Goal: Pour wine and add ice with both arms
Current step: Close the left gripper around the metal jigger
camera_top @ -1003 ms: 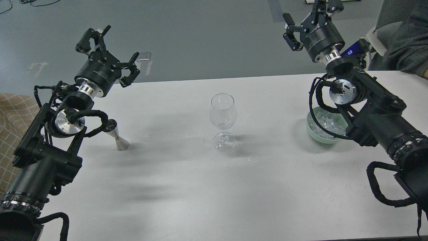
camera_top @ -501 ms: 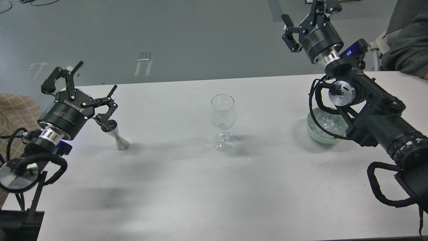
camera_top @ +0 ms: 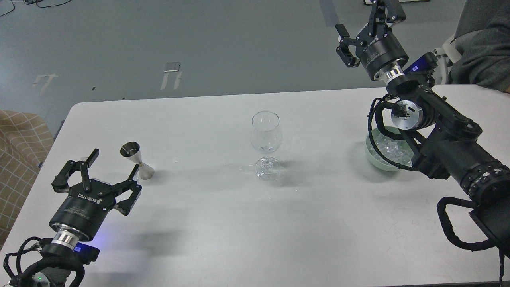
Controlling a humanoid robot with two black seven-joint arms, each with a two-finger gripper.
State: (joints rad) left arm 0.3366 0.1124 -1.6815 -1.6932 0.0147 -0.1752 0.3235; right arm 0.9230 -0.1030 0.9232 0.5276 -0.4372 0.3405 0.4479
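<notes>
Left gripper: fingers spread, nothing held, near jigger.
Right gripper: fingers spread, nothing held.
Ice: contained in green bowl.

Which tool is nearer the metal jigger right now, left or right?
Left. The left tool sits open just below and left of the jigger, not touching it. The right tool is raised far across the table, beyond the ice bowl.

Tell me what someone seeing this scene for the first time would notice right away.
Probably the empty wineglass standing alone mid-table. Next, the two black arms: the left gripper hangs open just short of a small metal jigger, and the right gripper is raised beyond the table's far edge, above a green bowl of ice.
</notes>
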